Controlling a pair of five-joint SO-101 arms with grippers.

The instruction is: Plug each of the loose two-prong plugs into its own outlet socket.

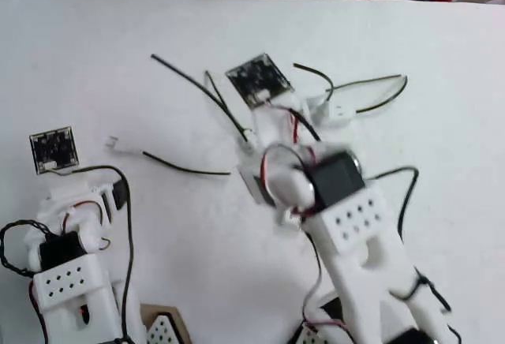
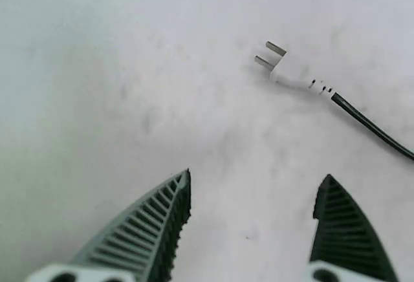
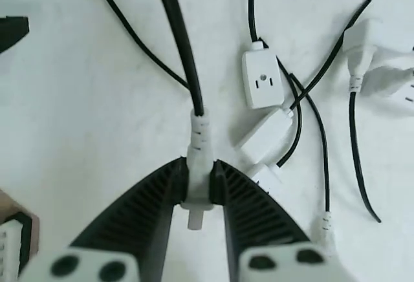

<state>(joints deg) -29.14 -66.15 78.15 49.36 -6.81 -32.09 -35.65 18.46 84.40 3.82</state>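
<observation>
Centre frame from above, your right jaws clamp a white two-prong plug (image 3: 198, 156); lower left, your left jaws gape empty.

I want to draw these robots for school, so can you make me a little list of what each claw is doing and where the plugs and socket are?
Left gripper: open, empty, over the white table.
Loose plug: white two-prong plug with a black cord, flat on the table ahead of the left gripper, untouched.
Right gripper: shut on a second white plug with a black cord.
Socket: white rectangular outlet socket, face up, nothing plugged in, near the right gripper.
</observation>
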